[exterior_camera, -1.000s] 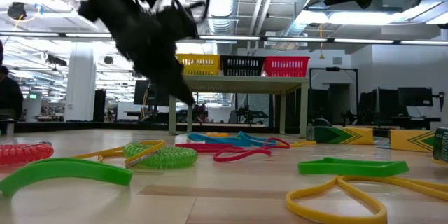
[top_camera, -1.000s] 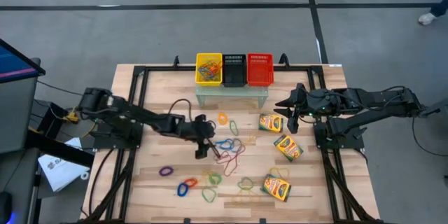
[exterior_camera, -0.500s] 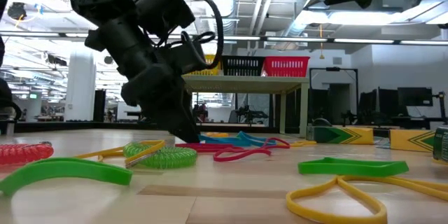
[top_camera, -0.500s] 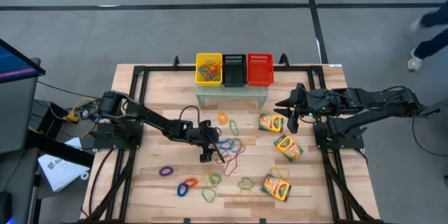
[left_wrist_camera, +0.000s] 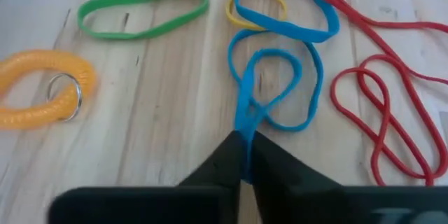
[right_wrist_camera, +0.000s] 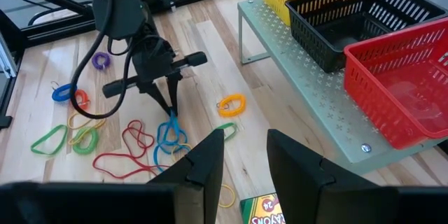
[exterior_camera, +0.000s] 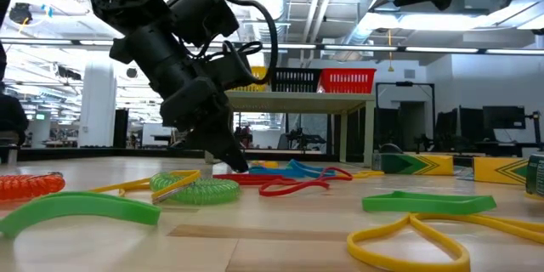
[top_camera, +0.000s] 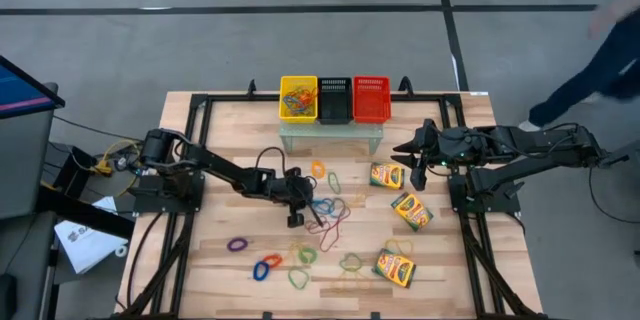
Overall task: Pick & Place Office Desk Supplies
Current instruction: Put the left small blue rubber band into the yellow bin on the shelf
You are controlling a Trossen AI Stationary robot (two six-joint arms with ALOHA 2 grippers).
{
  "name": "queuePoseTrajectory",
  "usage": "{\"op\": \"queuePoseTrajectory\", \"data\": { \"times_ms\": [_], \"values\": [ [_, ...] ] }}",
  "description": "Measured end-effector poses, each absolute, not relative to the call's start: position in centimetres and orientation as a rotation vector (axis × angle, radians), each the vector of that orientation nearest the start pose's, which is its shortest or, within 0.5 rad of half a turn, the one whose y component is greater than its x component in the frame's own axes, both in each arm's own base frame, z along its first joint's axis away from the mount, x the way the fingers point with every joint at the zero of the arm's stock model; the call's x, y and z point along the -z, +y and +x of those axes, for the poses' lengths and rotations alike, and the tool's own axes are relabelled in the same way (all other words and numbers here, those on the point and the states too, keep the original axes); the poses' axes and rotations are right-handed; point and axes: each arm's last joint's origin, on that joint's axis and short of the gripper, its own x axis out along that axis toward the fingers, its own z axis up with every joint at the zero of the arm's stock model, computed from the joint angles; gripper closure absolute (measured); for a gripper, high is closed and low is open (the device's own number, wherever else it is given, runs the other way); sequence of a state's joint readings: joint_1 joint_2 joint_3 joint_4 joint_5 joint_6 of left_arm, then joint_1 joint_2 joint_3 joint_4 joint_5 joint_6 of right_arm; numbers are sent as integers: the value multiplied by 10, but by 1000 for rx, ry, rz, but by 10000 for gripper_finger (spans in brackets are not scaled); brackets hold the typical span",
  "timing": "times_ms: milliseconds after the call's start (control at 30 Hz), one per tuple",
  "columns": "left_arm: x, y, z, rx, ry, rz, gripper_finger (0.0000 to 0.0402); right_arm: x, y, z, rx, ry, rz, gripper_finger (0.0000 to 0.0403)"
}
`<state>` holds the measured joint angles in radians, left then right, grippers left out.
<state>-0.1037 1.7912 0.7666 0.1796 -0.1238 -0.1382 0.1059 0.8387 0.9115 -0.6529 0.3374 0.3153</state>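
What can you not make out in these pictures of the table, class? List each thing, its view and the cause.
- Contents of the red mesh basket: high view, too small; low view shows only its side.
- Print on the three yellow-and-green flat crayon boxes: high view, too small; right wrist view cuts one off at the edge.
- Person beyond the table: high view, blurred, cut off by the edge.
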Motion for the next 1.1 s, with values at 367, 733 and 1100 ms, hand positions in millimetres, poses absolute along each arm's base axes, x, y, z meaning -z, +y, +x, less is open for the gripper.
{"op": "queuePoseTrajectory", "data": {
  "times_ms": [367, 733, 1100],
  "values": [
    [-170, -40, 326, -37, 616, -74, 400, -325, 8, 163, 311, 525, 178, 295],
    [-294, 29, 305, -402, 331, 135, 401, -325, 8, 163, 311, 524, 178, 295],
    [-326, 126, 276, -624, 440, 150, 400, -326, 11, 163, 293, 525, 173, 295]
  ]
}}
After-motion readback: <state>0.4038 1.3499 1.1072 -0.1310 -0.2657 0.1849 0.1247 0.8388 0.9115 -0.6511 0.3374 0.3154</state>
